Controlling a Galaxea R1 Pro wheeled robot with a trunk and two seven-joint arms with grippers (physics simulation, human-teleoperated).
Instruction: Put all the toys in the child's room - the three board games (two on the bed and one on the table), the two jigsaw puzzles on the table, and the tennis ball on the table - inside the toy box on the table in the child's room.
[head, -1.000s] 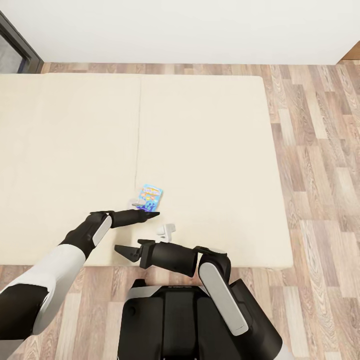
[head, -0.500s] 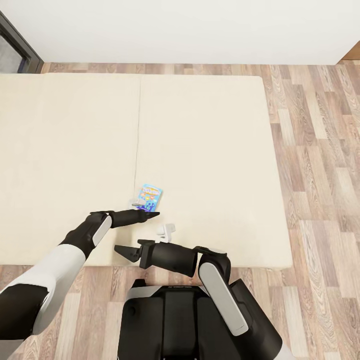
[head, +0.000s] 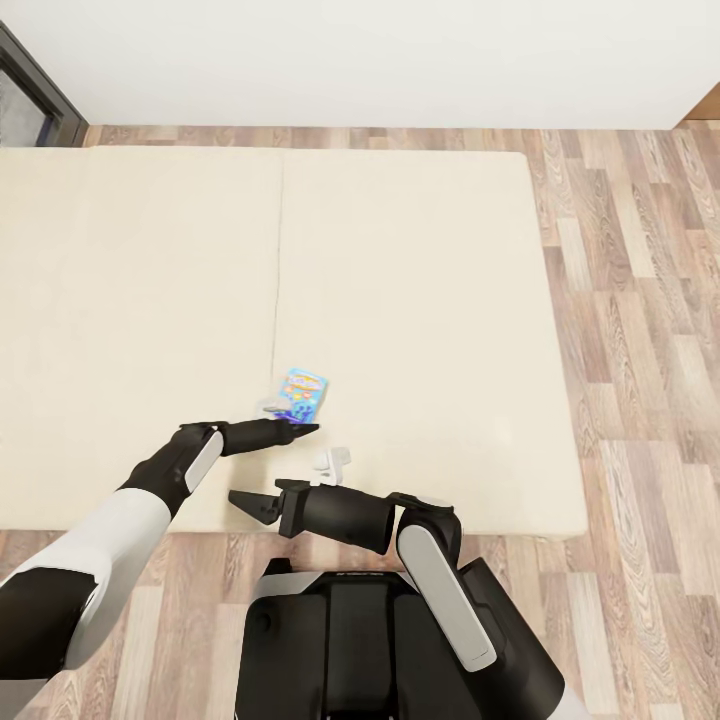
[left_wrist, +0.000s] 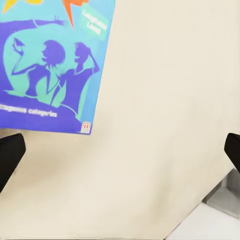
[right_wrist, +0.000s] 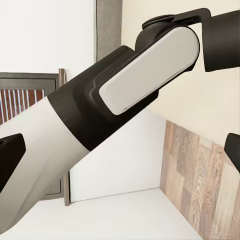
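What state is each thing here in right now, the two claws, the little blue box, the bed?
Left gripper: open, at the blue game's near edge.
Right gripper: open, holding nothing.
Blue board game: lying flat, not gripped.
Bed: bare beige mattress.

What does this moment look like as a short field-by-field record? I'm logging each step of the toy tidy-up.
setting: beige bed on wood floor
target: small blue board game lying flat on the mattress near its seam
other item: none seen on the bed
left gripper: open, at the near edge of the game, nothing held
right gripper: open, over the bed's near edge, nothing held
step status: game not yet grasped
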